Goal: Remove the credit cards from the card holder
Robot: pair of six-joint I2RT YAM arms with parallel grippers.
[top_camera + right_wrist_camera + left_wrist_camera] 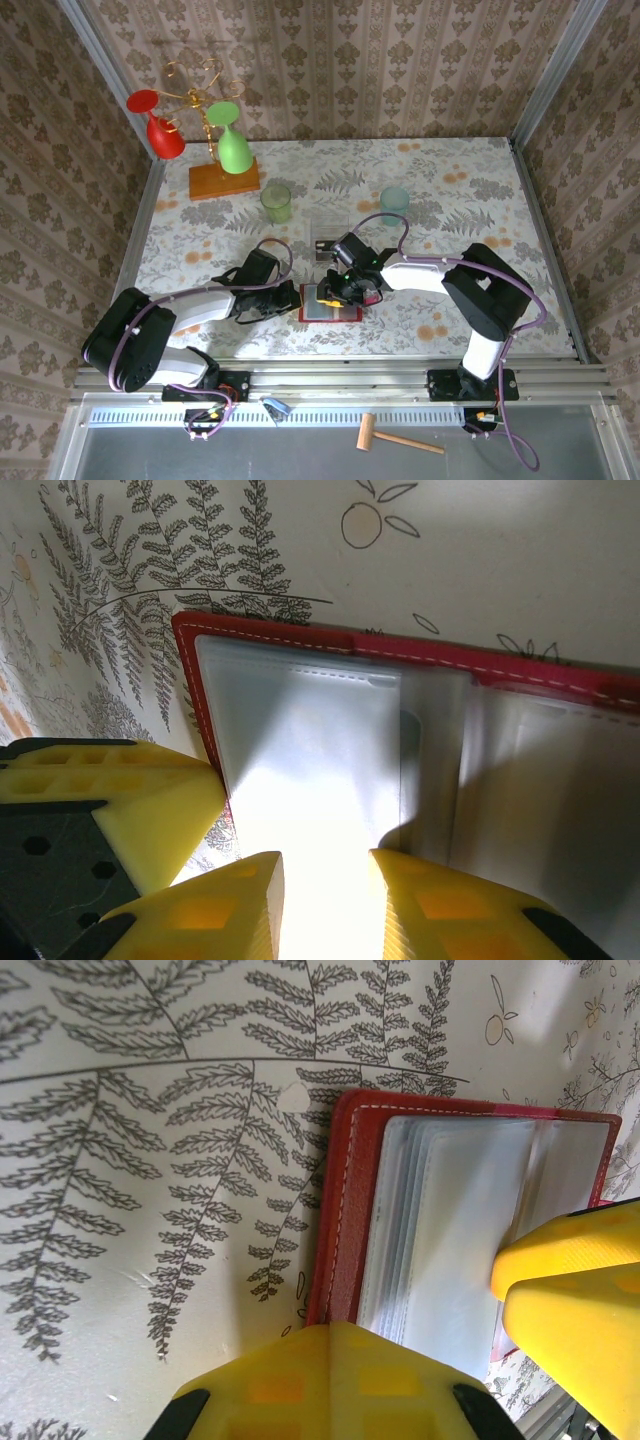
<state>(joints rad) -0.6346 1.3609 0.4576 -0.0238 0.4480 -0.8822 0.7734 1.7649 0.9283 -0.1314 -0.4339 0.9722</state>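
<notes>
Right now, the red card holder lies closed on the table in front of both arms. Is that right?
No, it is not closed. The card holder lies open on the table, its clear pockets facing up, as the left wrist view shows.

card holder (340, 1220): red grained leather-look, stitched | pockets (300, 750): glossy clear plastic | table (120, 1160): matt print

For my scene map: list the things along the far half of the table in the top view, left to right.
red goblet → green goblet → yellow-green cup → clear box → pale blue cup
</notes>
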